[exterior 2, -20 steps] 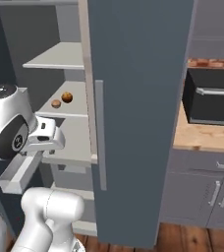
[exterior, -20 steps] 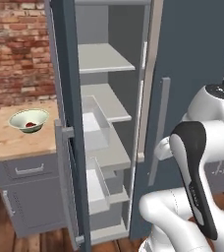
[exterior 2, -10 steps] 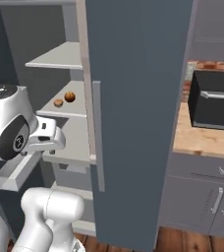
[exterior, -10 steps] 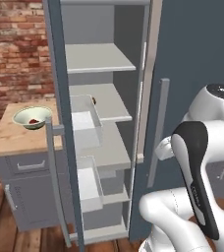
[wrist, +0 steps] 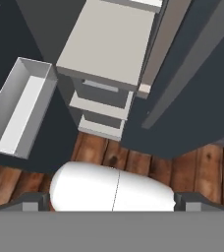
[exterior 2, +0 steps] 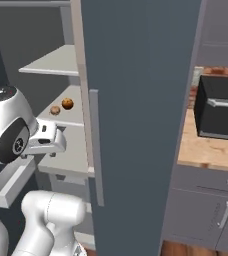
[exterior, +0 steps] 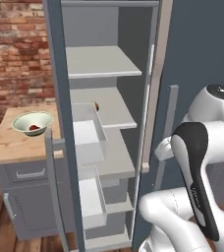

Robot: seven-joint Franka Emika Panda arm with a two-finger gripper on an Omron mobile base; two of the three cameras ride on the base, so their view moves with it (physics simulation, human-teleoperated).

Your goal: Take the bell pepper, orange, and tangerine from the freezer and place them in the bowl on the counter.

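The freezer (exterior: 109, 64) stands open, with pale shelves and translucent bins (exterior: 87, 135). Two round fruits lie on its middle shelf, a brighter orange one (exterior 2: 67, 103) and a duller brown one (exterior 2: 55, 110); which is the orange and which the tangerine I cannot tell. One of them peeks out behind a bin (exterior: 96, 106). The bell pepper (exterior: 34, 127) lies red inside the bowl (exterior: 20, 119) on the counter (exterior: 15, 145). My gripper (wrist: 113, 206) is open and holds nothing. It points down at the freezer's lower shelves (wrist: 109, 44), well clear of the fruits.
The freezer's big door (exterior 2: 136, 100) fills the middle of the right base view. A black microwave (exterior 2: 221, 107) sits on another counter (exterior 2: 206, 150) to its right. A door bin (wrist: 18, 110) juts out at the left. The floor is wood (wrist: 148, 162).
Both base views have shifted a little as a whole, so the base has moved. The arm keeps its pose and the gripper stays open.
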